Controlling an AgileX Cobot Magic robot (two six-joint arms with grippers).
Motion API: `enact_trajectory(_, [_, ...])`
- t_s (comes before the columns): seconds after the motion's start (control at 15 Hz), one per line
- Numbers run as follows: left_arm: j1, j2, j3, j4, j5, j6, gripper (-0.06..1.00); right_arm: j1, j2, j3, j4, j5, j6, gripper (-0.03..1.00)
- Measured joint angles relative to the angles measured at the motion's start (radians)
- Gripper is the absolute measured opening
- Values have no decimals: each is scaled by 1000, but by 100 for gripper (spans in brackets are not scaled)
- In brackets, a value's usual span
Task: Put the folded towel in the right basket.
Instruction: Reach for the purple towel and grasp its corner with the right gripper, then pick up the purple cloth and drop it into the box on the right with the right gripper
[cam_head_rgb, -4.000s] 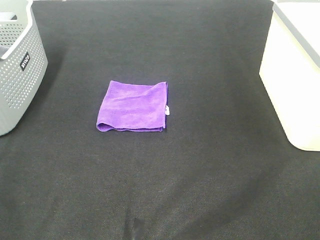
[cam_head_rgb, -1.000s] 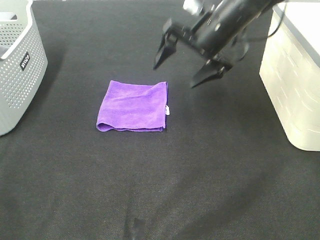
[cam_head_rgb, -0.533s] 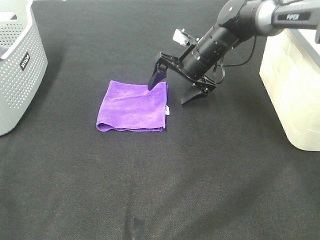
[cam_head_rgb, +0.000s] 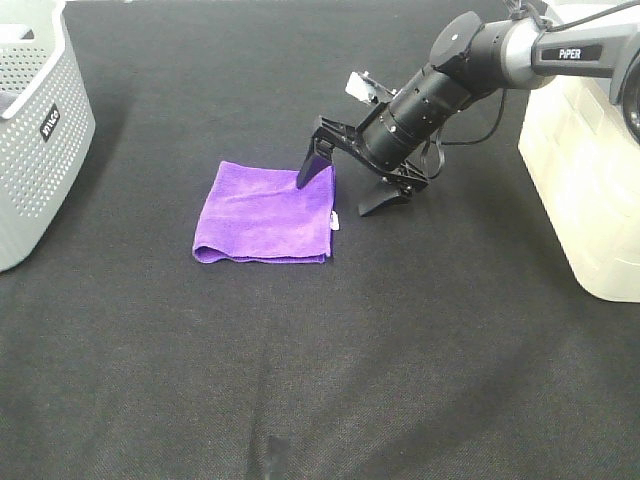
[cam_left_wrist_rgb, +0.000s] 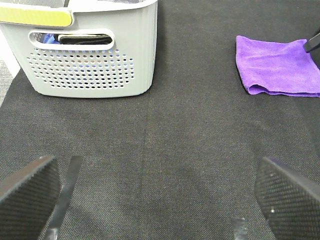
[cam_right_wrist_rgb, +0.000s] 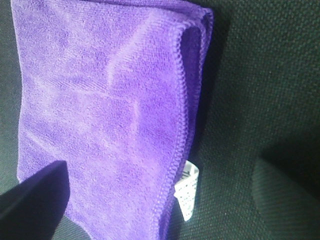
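Note:
The folded purple towel (cam_head_rgb: 262, 213) lies flat on the black mat, mid-left. My right gripper (cam_head_rgb: 335, 196) is open and low over the towel's right edge. One finger (cam_head_rgb: 308, 170) is at the towel's far right corner and the other (cam_head_rgb: 378, 200) rests on the mat beside it. The right wrist view shows the towel (cam_right_wrist_rgb: 100, 100) and its white tag (cam_right_wrist_rgb: 187, 192) between the spread fingers (cam_right_wrist_rgb: 35, 205). The right basket (cam_head_rgb: 585, 150) is cream and stands at the right edge. My left gripper (cam_left_wrist_rgb: 160, 200) is open and empty, far from the towel (cam_left_wrist_rgb: 280, 67), and is out of the exterior view.
A grey perforated basket (cam_head_rgb: 35, 120) stands at the left edge; it also shows in the left wrist view (cam_left_wrist_rgb: 90, 60), with dark items inside. The black mat (cam_head_rgb: 320, 380) covers the whole table.
My right arm came in from the upper right and lowered to the towel's right edge, its fingers staying spread. The towel has not moved.

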Motion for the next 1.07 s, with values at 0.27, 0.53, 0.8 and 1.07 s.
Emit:
enact_trajectory(0.27, [0, 0, 0, 0, 0, 0, 99, 92, 53, -26, 19, -91, -1, 85])
enact_trajectory(0.53, [0, 0, 0, 0, 0, 0, 99, 147, 69, -35, 19, -146, -4, 63])
enact_trajectory(0.8, [0, 0, 0, 0, 0, 0, 99, 135, 105, -150, -73, -41, -4, 7])
enact_trajectory(1.07, [0, 0, 0, 0, 0, 0, 99, 125, 104, -477, -217, 292, 2, 7])
